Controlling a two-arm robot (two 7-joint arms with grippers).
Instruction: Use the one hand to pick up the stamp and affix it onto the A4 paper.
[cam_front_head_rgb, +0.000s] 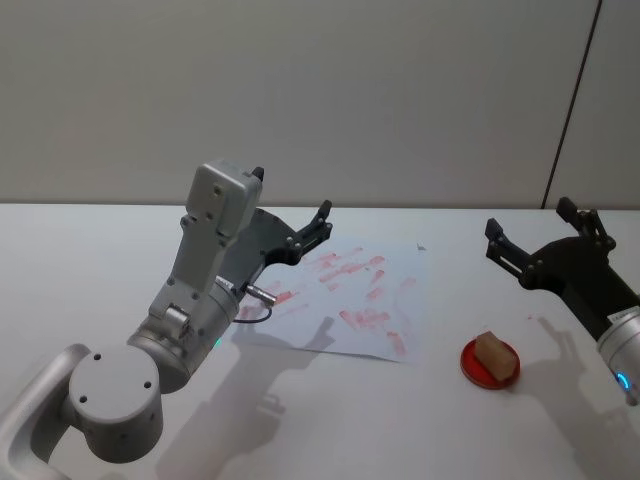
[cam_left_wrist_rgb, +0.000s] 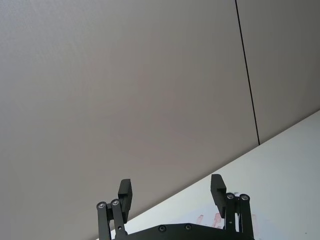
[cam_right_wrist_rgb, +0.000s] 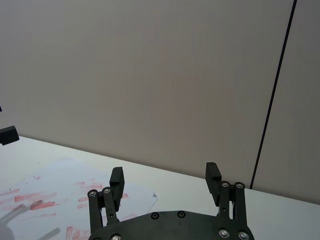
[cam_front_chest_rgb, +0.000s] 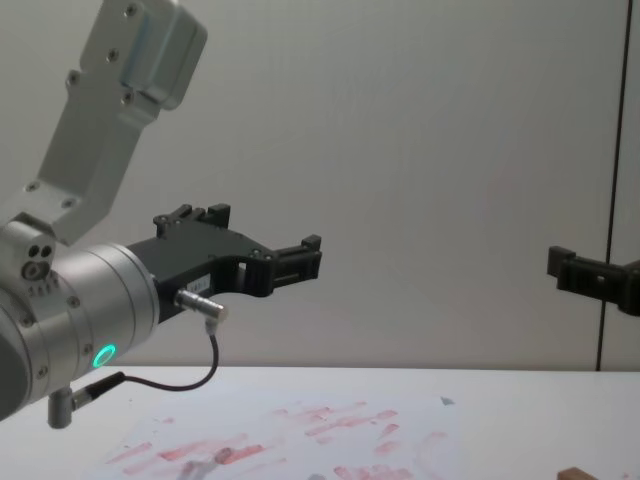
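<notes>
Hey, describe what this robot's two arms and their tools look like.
The left arm and right arm are pale silver-white with rounded joints; the left carries a glowing green ring and a thin black cable. The left tool and right tool are black, two-fingered, with visible screws.

The A4 paper (cam_front_head_rgb: 405, 300) is white, streaked with smeared red-pink rectangular marks. The stamp (cam_front_head_rgb: 491, 349) is light brown and sits on a red round dish (cam_front_head_rgb: 470, 366). The table (cam_front_head_rgb: 90, 250) is white, and the wall (cam_front_head_rgb: 300, 90) is pale grey with a dark vertical seam. The left end effector (cam_front_head_rgb: 319, 224) and right end effector (cam_front_head_rgb: 528, 221) are black. The left arm (cam_front_chest_rgb: 90, 300) is silver-white with a glowing green ring (cam_front_chest_rgb: 103, 355).
</notes>
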